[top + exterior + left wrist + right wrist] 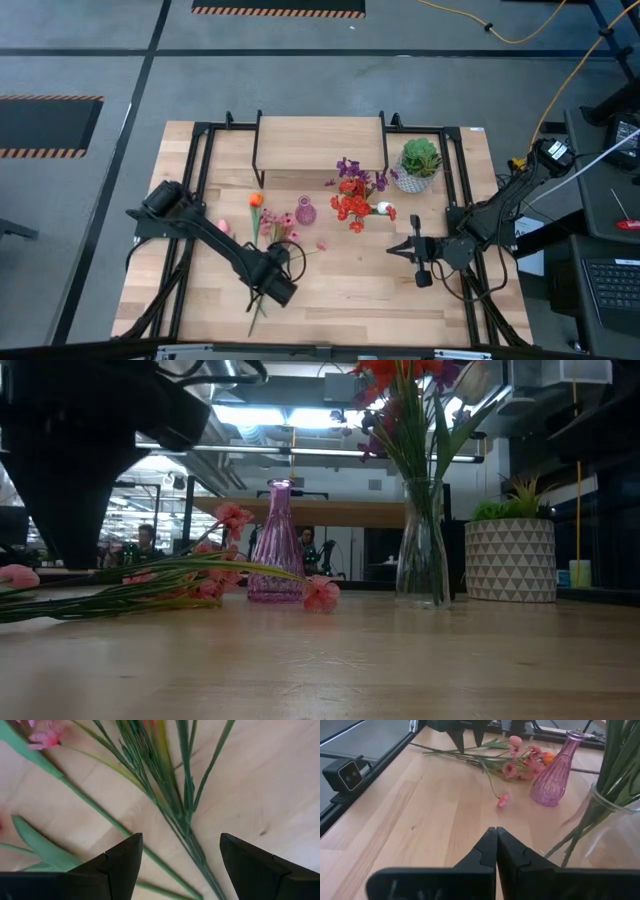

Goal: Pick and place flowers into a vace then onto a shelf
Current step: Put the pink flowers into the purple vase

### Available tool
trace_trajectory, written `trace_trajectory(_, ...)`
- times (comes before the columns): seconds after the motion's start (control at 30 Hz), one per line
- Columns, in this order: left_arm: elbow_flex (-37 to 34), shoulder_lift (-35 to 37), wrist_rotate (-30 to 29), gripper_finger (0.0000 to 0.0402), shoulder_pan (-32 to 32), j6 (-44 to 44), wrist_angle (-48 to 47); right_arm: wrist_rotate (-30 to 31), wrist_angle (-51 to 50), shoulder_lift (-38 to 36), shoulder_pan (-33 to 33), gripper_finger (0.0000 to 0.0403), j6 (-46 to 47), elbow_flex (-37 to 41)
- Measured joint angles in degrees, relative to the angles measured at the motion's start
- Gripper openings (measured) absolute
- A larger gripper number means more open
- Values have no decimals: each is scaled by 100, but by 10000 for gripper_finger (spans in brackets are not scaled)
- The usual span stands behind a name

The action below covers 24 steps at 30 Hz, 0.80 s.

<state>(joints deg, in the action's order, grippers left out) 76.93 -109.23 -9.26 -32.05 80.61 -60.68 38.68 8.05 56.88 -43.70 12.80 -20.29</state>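
Note:
A bunch of loose flowers (268, 225) lies flat on the table: an orange tulip (256, 200), pink blossoms (225, 520), and long green stems (170, 795) running toward the near edge. My left gripper (180, 837) is open and points down over those stems, one finger on each side, touching nothing. A clear glass vase (422, 545) stands upright holding red and purple flowers (352, 195). An empty purple vase (305, 212) stands beside it. The shelf (320, 135) stands at the far edge. My right gripper (496, 845) is shut, waiting right of the vases (418, 250).
A spiky green plant in a white patterned pot (420, 165) stands right of the shelf. One loose pink blossom (322, 593) lies on the table near the purple vase (555, 770). Black frame rails (200, 180) run along both table sides. Bare wood lies along the near edge.

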Motion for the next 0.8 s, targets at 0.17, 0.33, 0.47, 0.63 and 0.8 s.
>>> trace_trajectory(0.17, 0, -183, 37, 258, 2, 20, 249, 0, -20, 0, 0, 4, 4, 0)
trace_trajectory(0.33, -2, -346, 21, 258, 2, -170, 355, 0, -23, 0, 0, 4, 0, 0)
trace_trajectory(0.47, -2, -437, 3, 254, 62, -171, 355, 0, -23, -2, 0, 4, 17, 0)
trace_trajectory(0.63, -2, -534, 5, 227, 165, -188, 376, 0, -23, -2, 1, 4, 17, 0)
trace_trajectory(0.8, 7, -557, 42, 187, 223, -189, 397, 0, -23, -2, 0, 4, 20, 0)
